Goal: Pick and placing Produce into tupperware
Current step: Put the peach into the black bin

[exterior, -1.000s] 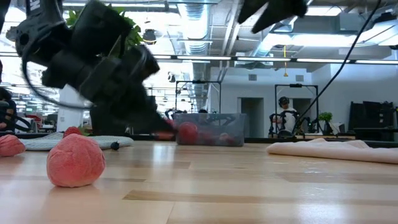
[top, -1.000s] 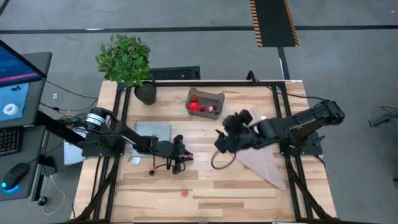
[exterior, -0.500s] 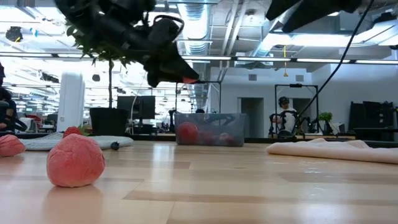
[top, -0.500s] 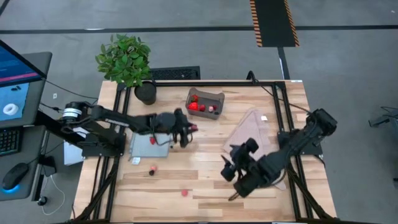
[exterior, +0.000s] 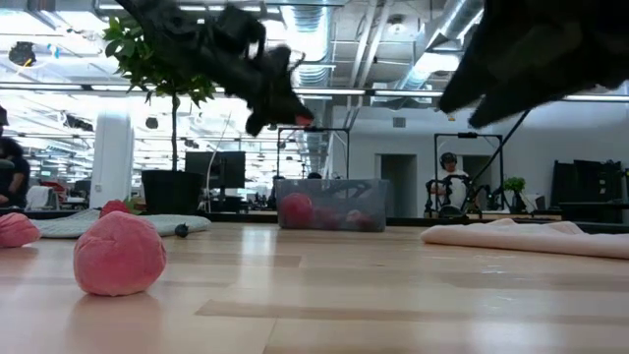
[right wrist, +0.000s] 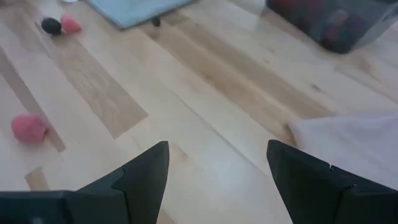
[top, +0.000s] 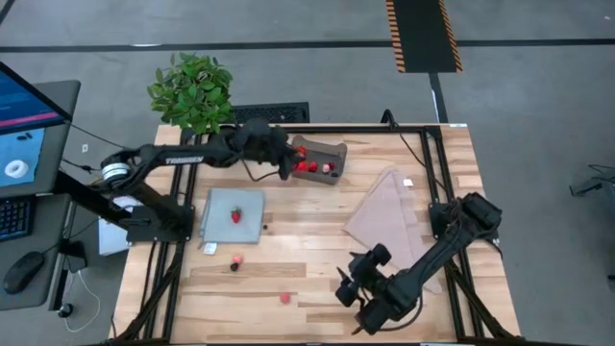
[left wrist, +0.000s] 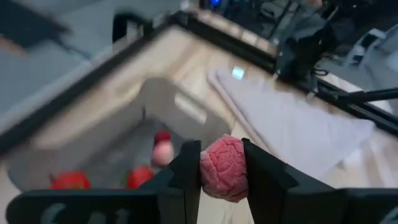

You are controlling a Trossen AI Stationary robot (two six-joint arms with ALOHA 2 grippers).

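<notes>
The tupperware (top: 332, 151) is a translucent grey tub near the table's far edge, holding red and pink produce; it also shows in the low view (exterior: 332, 204). My left gripper (top: 288, 167) hovers over the tub's left end, shut on a pink berry piece (left wrist: 225, 177). My right gripper (top: 352, 291) is open above bare wood near the near edge. Loose produce lies on the table: a red piece (top: 235, 215) on the blue-grey mat, a pink (top: 237, 259) and a dark one (top: 232, 267), and another pink one (top: 285, 298). My left gripper pinches the knobbly pink piece (left wrist: 222, 163) between its two fingers (left wrist: 186, 171), one on each side of it. The piece is lifted clear, above the tub (left wrist: 118, 146). In the low view it shows at the fingertips (exterior: 303, 120), which slant downward.
A pinkish-beige cloth (top: 389, 216) lies on the table's right half. A potted plant (top: 192, 91) stands at the far left corner. The blue-grey mat (top: 248, 226) lies left of centre. Black frame rails run along the table's sides. Bare wood stretches below my right gripper (right wrist: 217, 168).
My left gripper has risen from the table beside the mat and carried the pink piece toward the far edge, ending over the tub. My right arm has swung from beside the cloth toward the near edge.
</notes>
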